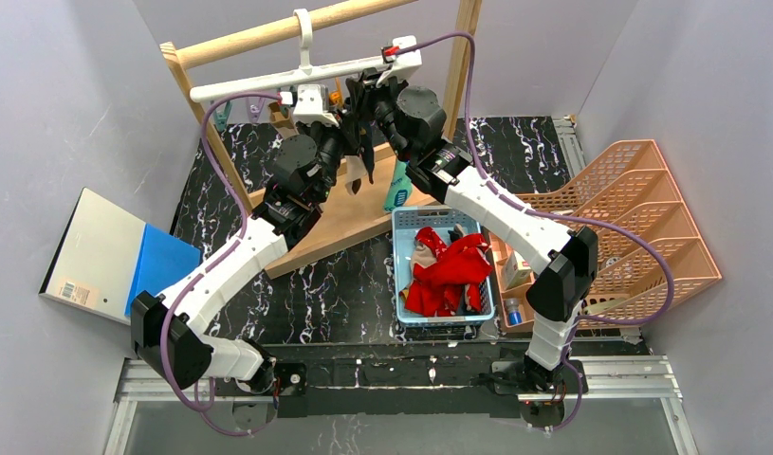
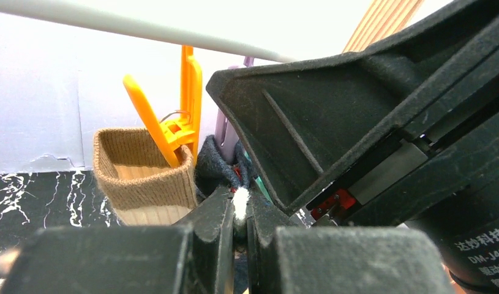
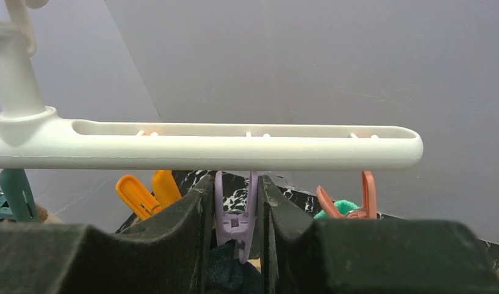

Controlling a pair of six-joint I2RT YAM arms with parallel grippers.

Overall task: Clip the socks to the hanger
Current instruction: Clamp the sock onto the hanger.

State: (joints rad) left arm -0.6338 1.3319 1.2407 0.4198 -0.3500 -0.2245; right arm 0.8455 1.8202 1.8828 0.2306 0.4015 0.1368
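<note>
nearby, red socks in blue basket

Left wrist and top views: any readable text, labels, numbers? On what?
"达妙科技": black motor housing, left wrist view, lower right.
"DM-J43": next line there, cut off by the frame edge; the line below is unreadable.
Barcode sticker on grey board, top view: too small to read.
Right wrist view: none.

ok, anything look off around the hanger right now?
Nothing stands out. The hanger hangs by its hook from the wooden rail, the right gripper pinches the purple clip, and the left gripper holds a dark navy sock up beneath it. No spills or damage visible.
</note>
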